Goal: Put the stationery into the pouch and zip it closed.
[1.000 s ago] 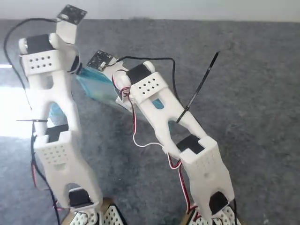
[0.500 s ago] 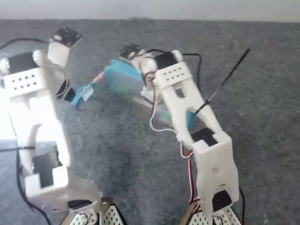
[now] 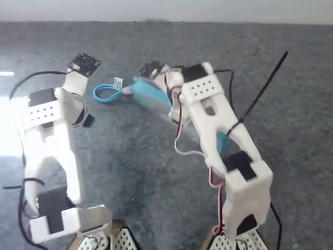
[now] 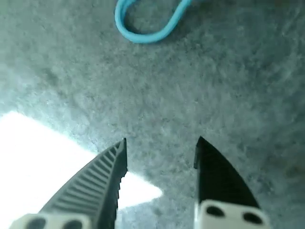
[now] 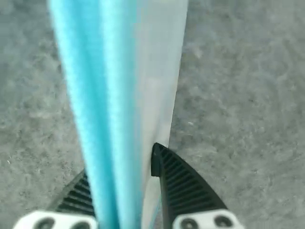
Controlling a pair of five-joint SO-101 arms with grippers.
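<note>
While the right hand (image 5: 119, 164) grips the pouch (image 5: 114, 71) between its two ribbed fingers, the pouch runs straight out ahead of it. A bright blue band lies along one side of the pouch and a clear, cloudy panel along the other. What is inside the pouch cannot be made out.

In the high view the pouch (image 3: 148, 95) lies at a slant under the right arm's wrist, with one end pointing toward the left arm. From that end a blue cord loop (image 3: 105, 94) trails onto the tabletop (image 3: 130, 156). A small white tag (image 3: 118, 82) sits just beside the loop, and there is a small pink piece where cord and pouch meet. Whether the body of the pouch touches the tabletop cannot be told.

The left hand (image 4: 162, 139) is spread wide with nothing between its fingers, only bare surface. The loop lies ahead of it, clear of both fingertips, and the pouch itself is farther off beyond the loop.

The tabletop is covered in a rough grey, carpet-like material. A hard patch of white light (image 3: 8, 130) falls on it by the left arm, and in the left wrist view the same glare reaches under that hand. Along the far edge runs a pale wall (image 3: 208, 10). A black cable tie (image 3: 260, 99) sticks out from the right arm.
</note>
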